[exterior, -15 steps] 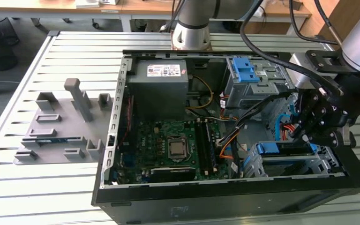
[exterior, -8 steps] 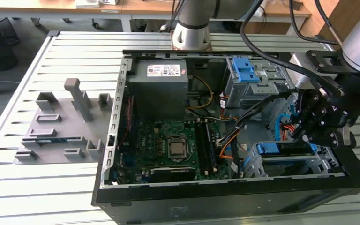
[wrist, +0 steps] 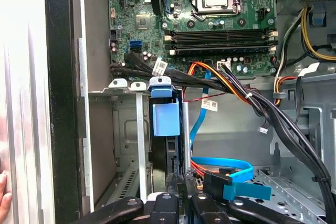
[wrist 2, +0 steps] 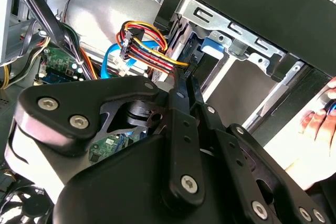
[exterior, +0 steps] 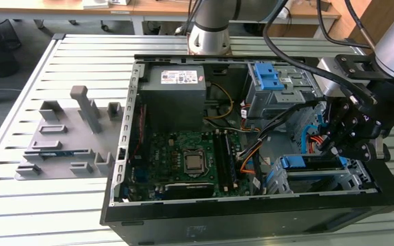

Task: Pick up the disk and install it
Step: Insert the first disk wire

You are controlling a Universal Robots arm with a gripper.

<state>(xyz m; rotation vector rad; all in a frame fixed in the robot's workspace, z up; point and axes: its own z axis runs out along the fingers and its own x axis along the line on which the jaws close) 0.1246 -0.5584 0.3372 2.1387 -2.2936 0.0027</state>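
exterior view: open PC case lies on a slatted table. Gripper hangs at about 3 o'clock in the picture, over the lower drive cage. Disk sits on edge in that cage, blue carrier end facing up, just at 7 o'clock from the gripper. Motherboard at centre, power supply at 12 o'clock from it. Grey fixture tray at 9 o'clock, right beside the case.
second wrist view: gripper linkage in front, fingertips drawn close together, near the coloured power cable bundle. Blue disk carrier corner in the cage at 1 o'clock. A person's hand at 3 o'clock.
first wrist view: disk stands in the cage slot, blue tab up, at 12 o'clock from the gripper.
fingers: narrow; cannot tell if they pinch the disk's edge or only touch it.
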